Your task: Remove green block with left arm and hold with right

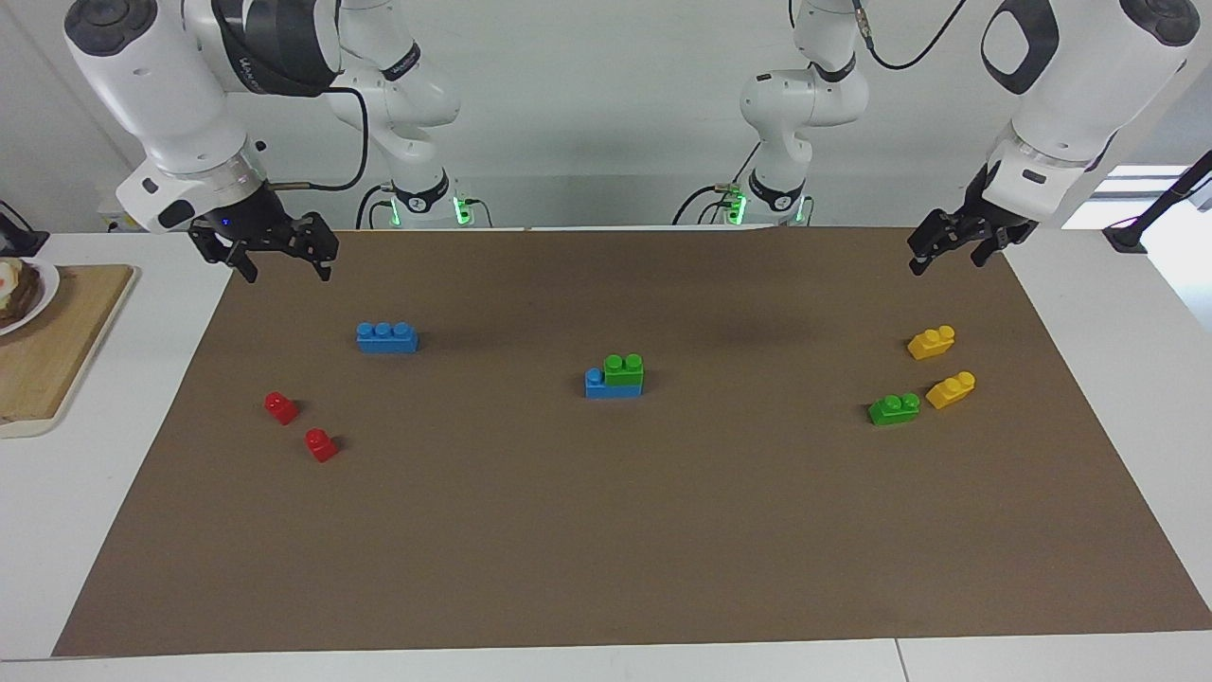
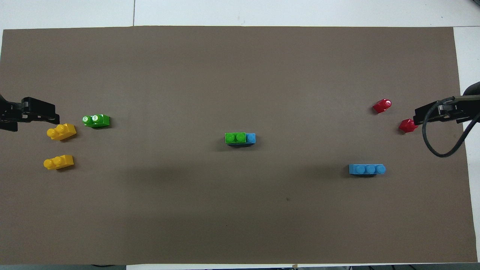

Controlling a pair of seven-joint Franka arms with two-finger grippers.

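The green block is seen to be of glossy moulded plastic, as is the blue brick under it. The brown mat is matt and paper-like, with a smooth face. The table is noted as smooth and white. The cutting board appears to be wood, pale and matt.
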